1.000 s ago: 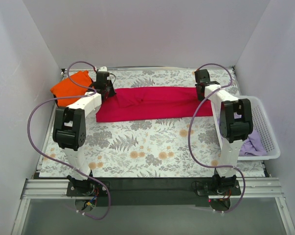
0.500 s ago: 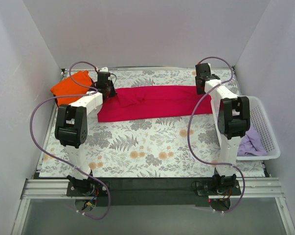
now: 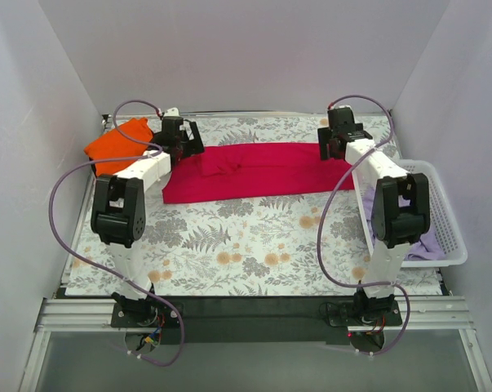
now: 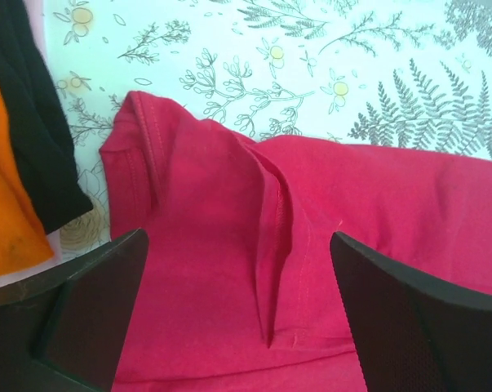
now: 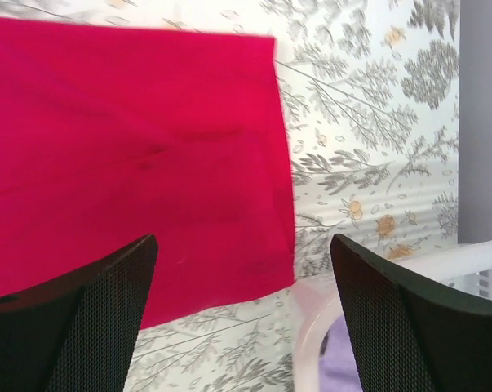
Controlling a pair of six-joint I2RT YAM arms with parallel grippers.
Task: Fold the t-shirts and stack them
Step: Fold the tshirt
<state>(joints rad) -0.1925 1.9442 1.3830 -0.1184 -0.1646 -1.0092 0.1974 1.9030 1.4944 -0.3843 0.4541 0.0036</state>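
Crimson t-shirt [image 3: 258,170] lies as a long folded band across the far bench [image 3: 254,245], left jaws and right jaws both apart over its ends, empty. Orange t-shirt [image 3: 115,145] sits compact at far left. The lavender t-shirt [image 3: 427,238] waits in the basket [image 3: 441,204], so cross-folds and stacking likely remain.

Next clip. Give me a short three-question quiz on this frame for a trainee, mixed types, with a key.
1. True or false: the crimson shirt lies as a long band across the table.
2. The jaws of both arms are: A open, B shut on cloth, C one open, one shut.
3. Fill in: the lavender shirt lies in the white ____.
Key: 1 true; 2 A; 3 basket.
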